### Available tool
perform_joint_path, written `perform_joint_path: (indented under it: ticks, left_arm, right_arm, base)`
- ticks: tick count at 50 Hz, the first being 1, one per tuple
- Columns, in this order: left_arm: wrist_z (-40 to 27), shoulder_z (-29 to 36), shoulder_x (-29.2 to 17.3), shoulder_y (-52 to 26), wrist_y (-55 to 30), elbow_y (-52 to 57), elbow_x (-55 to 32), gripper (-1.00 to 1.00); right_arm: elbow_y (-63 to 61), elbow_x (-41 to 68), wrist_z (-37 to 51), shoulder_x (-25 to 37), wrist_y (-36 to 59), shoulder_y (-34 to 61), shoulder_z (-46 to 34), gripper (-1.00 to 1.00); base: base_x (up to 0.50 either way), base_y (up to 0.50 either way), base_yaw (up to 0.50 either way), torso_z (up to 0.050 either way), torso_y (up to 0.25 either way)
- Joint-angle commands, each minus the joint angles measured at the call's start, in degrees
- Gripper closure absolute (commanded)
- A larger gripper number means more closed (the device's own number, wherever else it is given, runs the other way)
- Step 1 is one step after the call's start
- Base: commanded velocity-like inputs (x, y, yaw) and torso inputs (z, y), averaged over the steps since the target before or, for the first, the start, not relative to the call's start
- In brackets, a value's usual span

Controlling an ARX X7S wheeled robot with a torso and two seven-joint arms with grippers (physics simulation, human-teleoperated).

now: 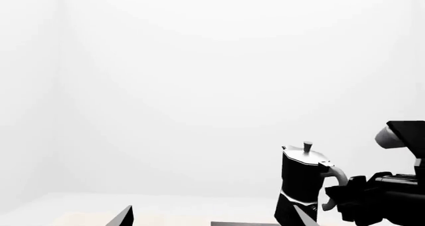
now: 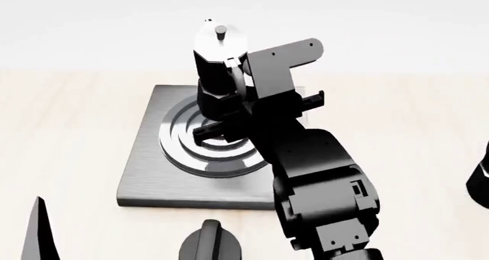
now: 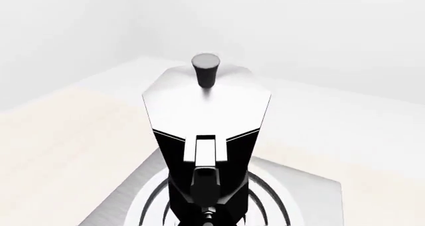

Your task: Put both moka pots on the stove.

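moka pot (image 2: pixel 216 65) on stove (image 2: pixel 149 162), knob (image 2: pixel 210 244) in front

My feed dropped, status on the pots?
Right gripper at the handle of one pot, over the stove; grip unconfirmed. Left gripper open, empty. Second pot partly in view.
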Motion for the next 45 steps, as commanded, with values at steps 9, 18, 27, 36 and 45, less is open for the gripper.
perform_joint_path:
  ticks: [9,18,27,36,45]
  left_arm:
    - [0.1,-0.2,-0.5,0.1,0.9,-0.4,-0.8,-1.0]
    - [0.2,-0.1,-0.8,0.1,1.1,-0.7,-0.9,-1.0]
    - [0.1,-0.1,-0.9,0.1,1.2,-0.6,-1.1,-1.0]
    - [0.0,-0.2,-0.9,0.3,2.3,-0.7,-1.1,-1.0]
    - [-0.1,0.0,-0.9,0.2,2.5,-0.9,-1.1,-1.0]
  right_arm:
    - [14.1,9.1,-0.2,-3.3,-8.5,6.8,-9.2,1.0]
    - [17.4,16.6,1.2,-3.3,-12.0,8.3,-17.2,1.0]
    - [18.3,20.6,1.7,-3.1,-13.7,8.4,-21.5,1.0]
    - [20.4,24.4,1.7,-3.2,-15.7,8.6,-25.4,1.0]
    - [23.3,31.5,2.1,-3.4,-18.6,8.9,-33.4,1.0]
  base:
    - [0.0,0.0,0.0,0.0,0.001]
    - [0.0,0.0,0.0,0.0,-0.063]
    - [0.0,0.0,0.0,0.0,-0.14]
    - [0.0,0.0,0.0,0.0,-0.064]
    - [0.0,0.0,0.0,0.0,0.0]
